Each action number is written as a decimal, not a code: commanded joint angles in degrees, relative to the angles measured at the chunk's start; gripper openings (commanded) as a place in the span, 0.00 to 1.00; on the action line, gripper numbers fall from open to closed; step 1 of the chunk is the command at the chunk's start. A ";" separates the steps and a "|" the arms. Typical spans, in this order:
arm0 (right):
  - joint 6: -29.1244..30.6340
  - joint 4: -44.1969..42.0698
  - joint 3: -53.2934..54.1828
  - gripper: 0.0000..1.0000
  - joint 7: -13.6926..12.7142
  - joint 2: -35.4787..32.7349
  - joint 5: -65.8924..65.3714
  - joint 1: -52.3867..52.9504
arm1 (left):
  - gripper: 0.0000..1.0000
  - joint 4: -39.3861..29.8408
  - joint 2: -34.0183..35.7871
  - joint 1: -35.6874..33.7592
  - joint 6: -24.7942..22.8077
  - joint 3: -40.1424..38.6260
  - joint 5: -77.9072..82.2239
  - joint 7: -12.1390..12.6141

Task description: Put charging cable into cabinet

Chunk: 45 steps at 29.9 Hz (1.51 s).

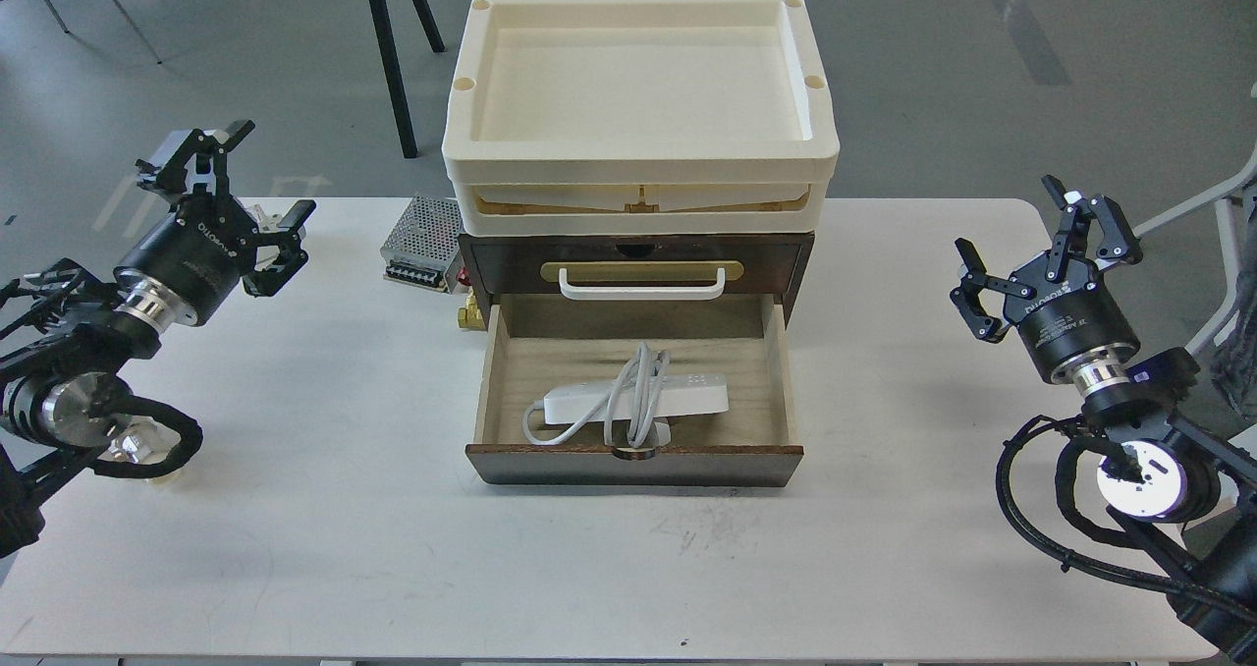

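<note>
The charging cable [638, 398], a white power strip with its cord looped over the middle, lies inside the pulled-out lower drawer of the dark-brown cabinet [636, 466]. The drawer's pale wood interior is open to view. The upper drawer with its white bar handle [642, 283] is closed. My left gripper [241, 190] is open and empty at the table's left side, far from the cabinet. My right gripper [1041, 253] is open and empty at the table's right side.
A cream plastic tray [640, 116] sits on top of the cabinet. A perforated metal power supply [424, 244] lies left of the cabinet, with a small brass fitting [472, 314] beside it. A metal fitting with a white cap [133, 448] lies under my left arm.
</note>
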 commanded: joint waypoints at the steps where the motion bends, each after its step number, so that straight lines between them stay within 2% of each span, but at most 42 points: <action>1: -0.09 -0.07 0.10 0.99 0.00 0.40 0.00 0.10 | 0.99 3.65 -2.28 0.20 -0.21 -0.84 -3.84 0.00; 9: -0.09 -0.51 0.10 0.99 0.00 0.49 0.00 0.46 | 0.99 16.40 -11.68 0.46 -2.31 -7.60 -8.95 0.00; 12: 0.00 -0.42 0.19 0.99 0.00 0.49 0.09 0.54 | 1.00 17.20 -12.40 1.25 -6.32 -7.52 -8.86 0.00; 20: 0.26 -0.07 2.12 0.99 0.00 0.32 0.35 0.37 | 1.00 17.72 -12.13 2.92 -6.32 -7.17 -7.19 0.00; 25: 0.70 0.28 3.88 0.99 0.00 0.14 0.35 -0.25 | 1.00 24.22 -12.92 2.66 -6.32 -7.87 -7.10 0.00; 45: 0.70 0.19 5.03 0.99 0.00 0.23 0.26 -0.25 | 1.00 24.76 -12.75 -0.24 -6.32 -7.34 -6.92 0.00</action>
